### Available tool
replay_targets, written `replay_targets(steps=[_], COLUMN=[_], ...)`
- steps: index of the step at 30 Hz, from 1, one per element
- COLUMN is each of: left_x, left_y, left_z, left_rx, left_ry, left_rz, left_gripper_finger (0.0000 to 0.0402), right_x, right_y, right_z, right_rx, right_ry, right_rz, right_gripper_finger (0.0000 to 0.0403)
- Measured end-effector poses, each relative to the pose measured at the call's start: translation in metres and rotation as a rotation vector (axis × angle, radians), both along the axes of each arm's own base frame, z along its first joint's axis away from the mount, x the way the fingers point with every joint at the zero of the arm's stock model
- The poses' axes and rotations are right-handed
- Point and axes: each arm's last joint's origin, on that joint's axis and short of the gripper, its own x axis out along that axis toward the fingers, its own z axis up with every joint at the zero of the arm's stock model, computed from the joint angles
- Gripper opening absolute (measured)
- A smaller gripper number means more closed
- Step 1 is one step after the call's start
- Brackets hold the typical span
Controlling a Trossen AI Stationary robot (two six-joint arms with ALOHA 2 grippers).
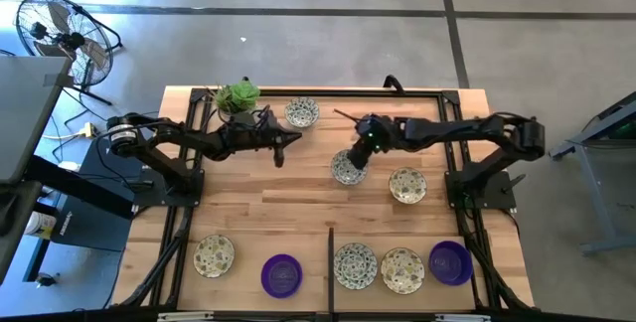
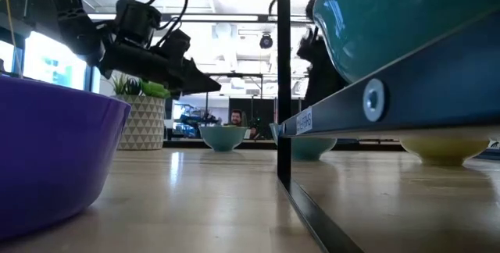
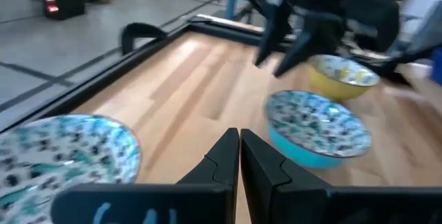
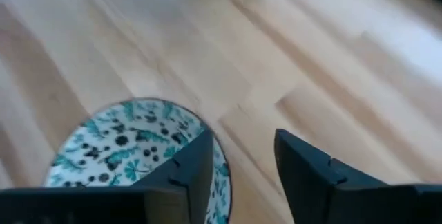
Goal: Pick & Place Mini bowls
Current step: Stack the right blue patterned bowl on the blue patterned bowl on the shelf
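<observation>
Eight small round bowls are sitting on the pale wood-plank table (image 1: 298, 198). Five are lining the near edge: a speckled bowl (image 1: 214, 254), a glossy purple bowl (image 1: 281, 274), two more speckled ones (image 1: 355, 264) (image 1: 401, 268) touching each other, and a second purple bowl (image 1: 450, 261). One speckled bowl at the far edge (image 1: 301, 112) is sitting near the plant in a pale triangle-patterned pot (image 1: 237, 97). Mid-table, a patterned bowl with a blue outside (image 1: 347, 167) and a yellow-sided bowl (image 1: 407, 185) are resting apart.

Right gripper (image 1: 359, 155) is hovering over the blue-sided bowl's rim; its dark blocky fingers (image 4: 311, 175) are standing apart with bare wood showing between them, gripping nothing; one finger is overlapping the rim, contact unclear.

Left gripper (image 1: 281, 149) is hanging above bare wood between the far speckled bowl and the blue-sided one, fingers (image 3: 217, 158) pressed together, holding nothing.

Black metal framing (image 1: 330, 262) is running round the table and between the near bowls. Metal cage fan (image 1: 60, 36) is standing on the smooth grey floor.
</observation>
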Motion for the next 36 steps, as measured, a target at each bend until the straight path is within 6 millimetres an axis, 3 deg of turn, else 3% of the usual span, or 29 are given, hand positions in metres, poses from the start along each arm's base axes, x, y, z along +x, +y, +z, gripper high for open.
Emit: replay_targets(steps=[5,8,13,21,28,36], left_x=[0.000,0.000,0.000,0.000,0.000,0.000], left_y=[-0.002,-0.002,-0.002,-0.002,-0.002,-0.002], left_z=[0.001,0.000,0.000,0.000,0.000,0.000], left_rx=[-0.014,-0.018,-0.018,-0.010,-0.009,-0.009], left_ry=[-0.013,-0.013,-0.012,-0.008,-0.007,-0.007], left_rz=[-0.062,-0.067,-0.066,-0.065,-0.065,-0.065], left_gripper_finger=[0.0012,0.0012,0.0012,0.0012,0.0012,0.0012], right_x=[-0.004,-0.006,-0.011,-0.009,0.004,0.016], right_y=[0.032,0.052,0.070,0.112,0.123,0.112], right_z=[0.022,0.026,0.023,0.018,-0.019,-0.037], right_rx=[-0.096,-0.099,-0.013,-0.217,-0.343,-0.361], right_ry=[-0.023,-0.023,0.012,0.076,0.263,0.384], right_rz=[0.233,0.254,0.189,0.446,0.595,0.669], right_gripper_finger=[0.0157,0.0159,0.0181,0.0230,0.0216,0.0158])
